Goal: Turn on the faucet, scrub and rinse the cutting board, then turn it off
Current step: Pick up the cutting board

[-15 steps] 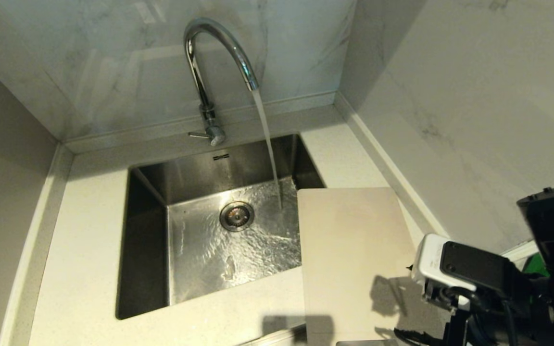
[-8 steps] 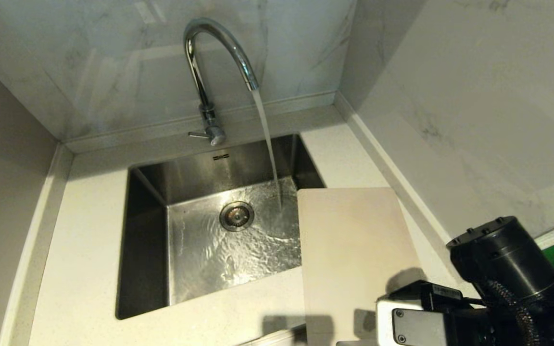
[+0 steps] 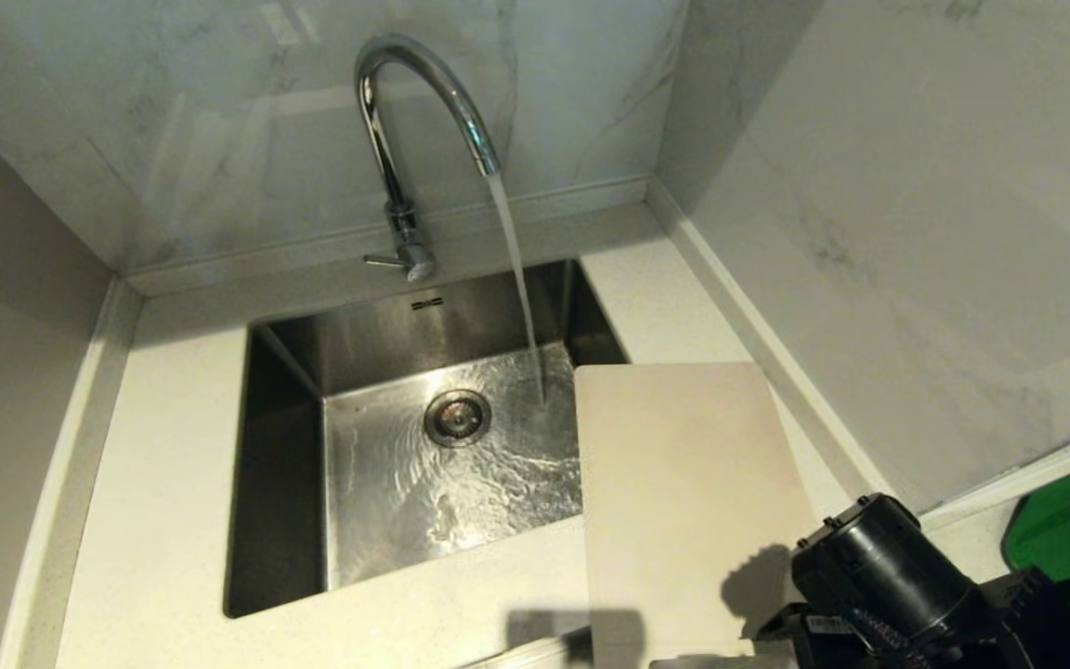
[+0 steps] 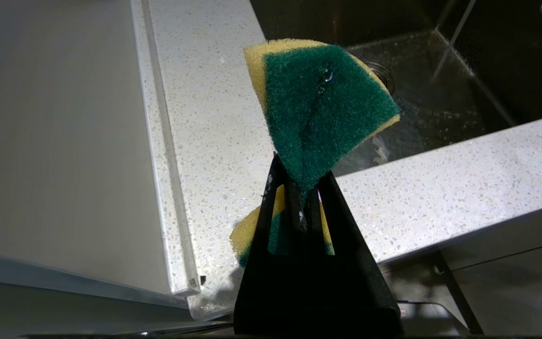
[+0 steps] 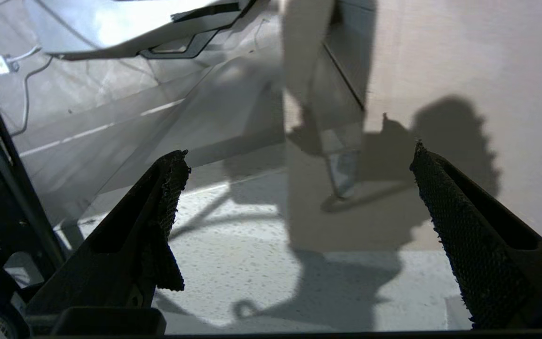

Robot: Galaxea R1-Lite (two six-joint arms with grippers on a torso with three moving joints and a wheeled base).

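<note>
Right gripper (image 5: 299, 188) gapes wide above the cutting board (image 3: 684, 502), which lies at four o'clock of the sink (image 3: 284, 446). Faucet (image 3: 405, 139) runs at twelve. Left gripper (image 4: 301, 188) pinches a sponge (image 4: 318, 108).

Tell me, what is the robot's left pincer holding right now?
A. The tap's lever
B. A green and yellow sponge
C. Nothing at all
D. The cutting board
B: in the left wrist view the left pincer is shut on a green and yellow sponge, held above the counter beside the sink.
</note>
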